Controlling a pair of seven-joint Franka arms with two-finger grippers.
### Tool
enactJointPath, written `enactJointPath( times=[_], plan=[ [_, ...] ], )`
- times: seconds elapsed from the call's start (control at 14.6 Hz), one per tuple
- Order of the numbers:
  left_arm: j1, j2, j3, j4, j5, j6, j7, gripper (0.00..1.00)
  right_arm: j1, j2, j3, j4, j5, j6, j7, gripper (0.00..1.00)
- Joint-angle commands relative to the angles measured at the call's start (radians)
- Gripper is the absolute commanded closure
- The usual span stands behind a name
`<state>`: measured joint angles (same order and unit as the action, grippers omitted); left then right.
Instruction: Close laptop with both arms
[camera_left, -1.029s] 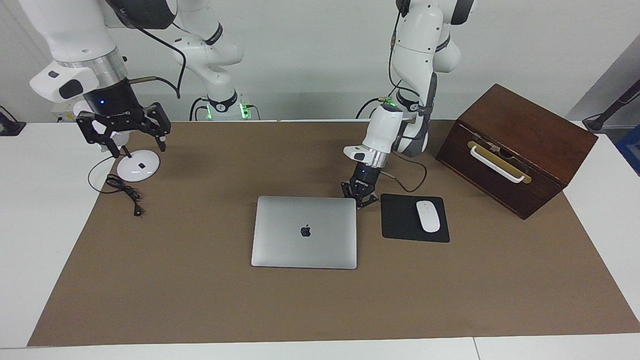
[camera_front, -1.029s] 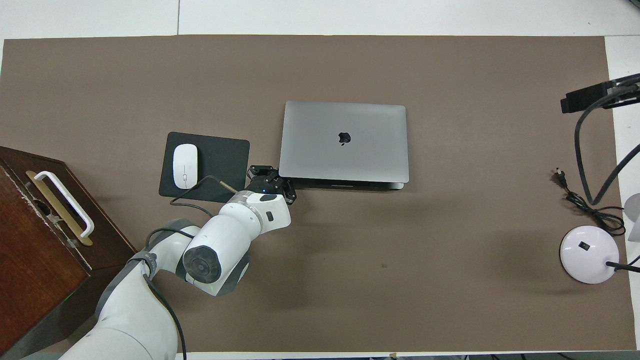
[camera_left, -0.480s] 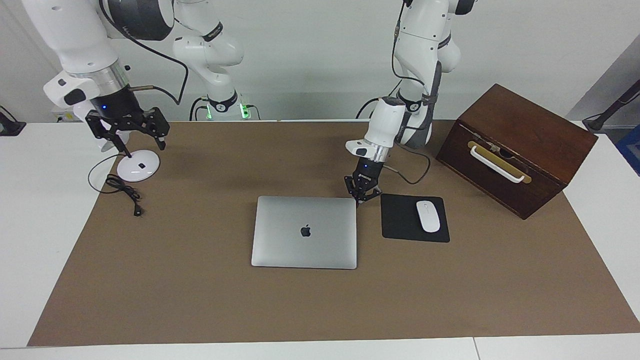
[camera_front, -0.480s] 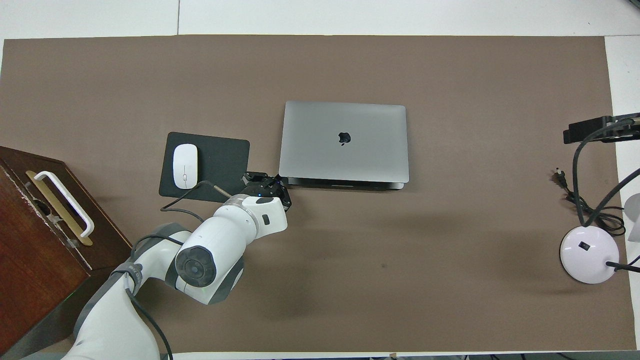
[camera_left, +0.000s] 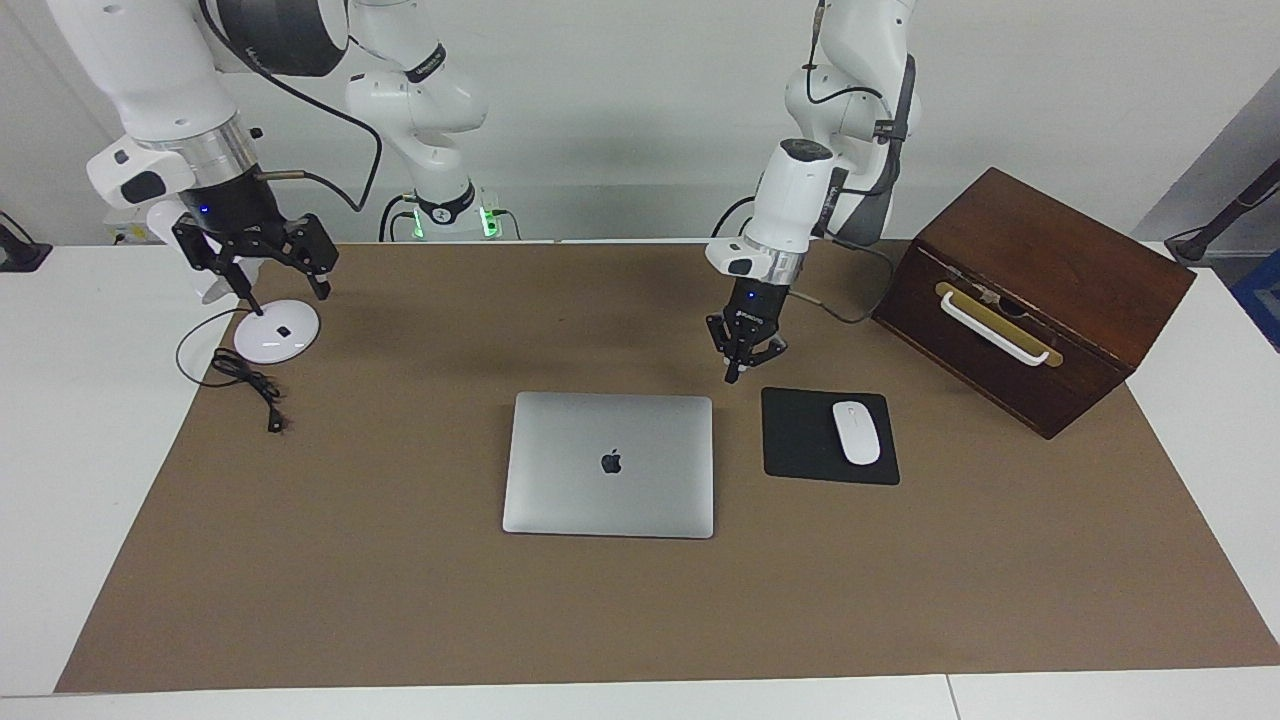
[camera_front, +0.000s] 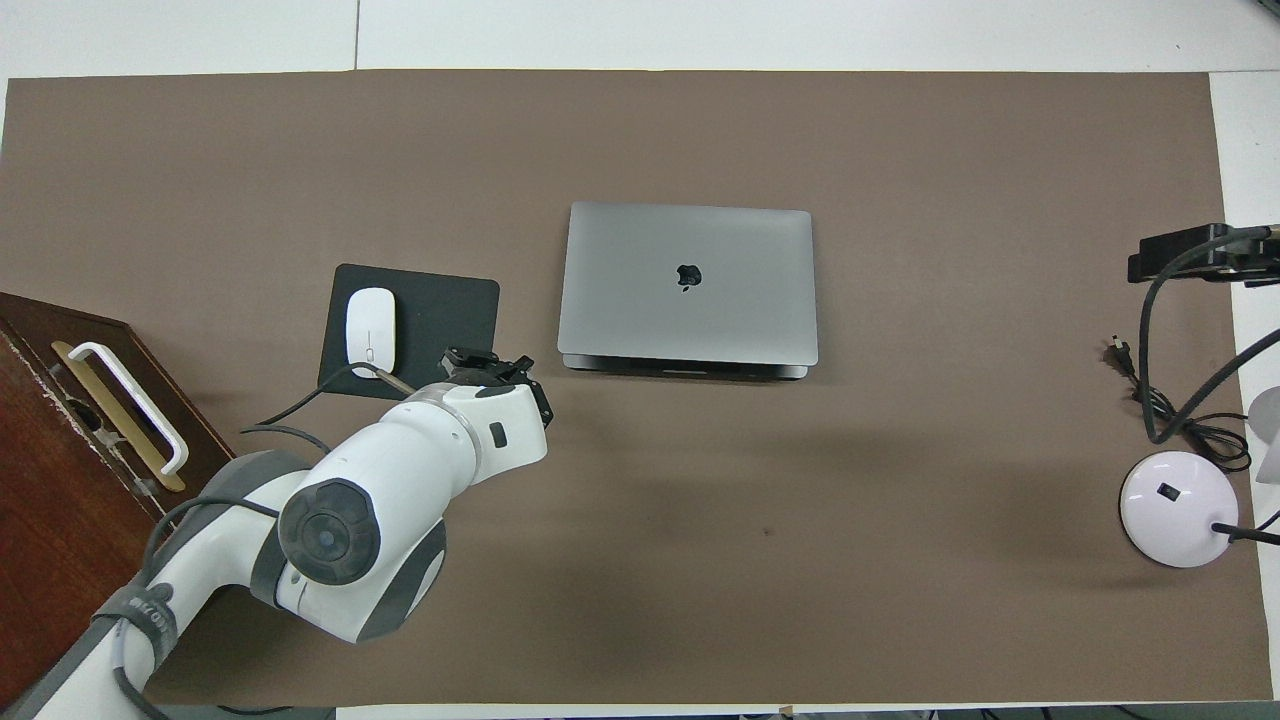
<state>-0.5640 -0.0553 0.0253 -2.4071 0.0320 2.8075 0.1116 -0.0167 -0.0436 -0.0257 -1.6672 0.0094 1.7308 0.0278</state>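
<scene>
Laptop (camera_left: 608, 465) lies flat on the brown mat (camera_left: 400, 560) near the middle of the table, its lid down over the base and the apple logo facing up; in the overhead view a thin dark seam shows along the edge nearer the robots, so the lid looks shut or very nearly so, though I cannot tell whether it is fully seated. It reads as a thin, stiff metal slab: fairly light, smooth and slippery on top, with a screen inside that would not take a hard knock. Pressing down flat on the lid near that nearer edge seems the sensible way to handle it, one arm at each corner, rather than pinching the thin sides.

The left gripper (camera_left: 740, 372) hangs in the air just beside the laptop's corner, over the bare mat between the laptop and the black mouse pad (camera_left: 800, 440) that carries the white mouse (camera_left: 856, 432). Its fingertips are pressed together, holding nothing and touching nothing.

The right gripper (camera_left: 255, 268) waits well apart at the right arm's end of the table, high above the mat, farther from the robots than the round base of the white desk lamp (camera_left: 276, 332), its fingers spread wide and empty.
</scene>
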Motion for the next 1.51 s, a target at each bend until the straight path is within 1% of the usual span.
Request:
enactJointPath(
  times=[0.0,0.21,0.34,0.41,0.62,0.82,0.96,1.1,1.17,1.23,1.3,1.37,1.44],
  plan=[
    [0.05,-0.063,0.005,0.078,0.009,-0.227,-0.009,1.0,-0.006,-0.005,0.018,-0.012,-0.005,0.004,0.023,0.0],
    [0.122,-0.067,0.01,0.228,0.008,-0.46,-0.01,1.0,-0.008,-0.005,0.018,-0.012,-0.005,0.004,0.02,0.0],
    [0.183,-0.066,0.011,0.325,0.008,-0.616,0.0,1.0,0.006,0.002,0.018,0.024,-0.005,0.003,0.02,0.0],
    [0.206,-0.067,0.01,0.356,0.008,-0.664,0.0,1.0,0.027,0.011,0.009,0.04,-0.003,-0.011,0.018,0.0],
    [0.288,-0.066,0.011,0.422,0.008,-0.767,0.008,1.0,0.031,0.025,0.007,0.095,-0.002,-0.068,0.029,0.0],
    [0.349,-0.058,0.018,0.479,0.008,-0.854,0.01,1.0,0.032,0.03,0.001,0.093,-0.005,-0.086,0.032,0.0],
    [0.398,-0.061,0.018,0.496,0.009,-0.879,0.008,1.0,0.032,0.03,0.0,0.093,-0.005,-0.089,0.035,0.0],
    [0.411,-0.058,0.019,0.54,0.014,-0.933,0.007,1.0,0.038,0.03,-0.011,0.093,-0.005,-0.093,0.037,0.0],
    [0.412,-0.054,0.03,0.563,0.014,-0.954,0.007,0.76,0.04,0.03,-0.011,0.093,-0.005,-0.094,0.037,0.0],
    [0.412,-0.048,0.051,0.577,0.014,-0.97,0.007,0.32,0.04,0.03,-0.011,0.09,-0.005,-0.096,0.038,0.0],
    [0.417,-0.032,0.056,0.597,0.016,-0.991,0.007,0.06,0.04,0.03,-0.011,0.087,-0.005,-0.096,0.037,0.0],
    [0.429,-0.002,0.059,0.63,0.014,-1.017,0.007,0.0,0.04,0.031,-0.011,0.086,-0.005,-0.096,0.037,0.0],
    [0.452,0.023,0.054,0.693,0.016,-1.052,0.007,0.0,0.04,0.031,-0.011,0.083,-0.005,-0.096,0.037,0.0]
  ],
)
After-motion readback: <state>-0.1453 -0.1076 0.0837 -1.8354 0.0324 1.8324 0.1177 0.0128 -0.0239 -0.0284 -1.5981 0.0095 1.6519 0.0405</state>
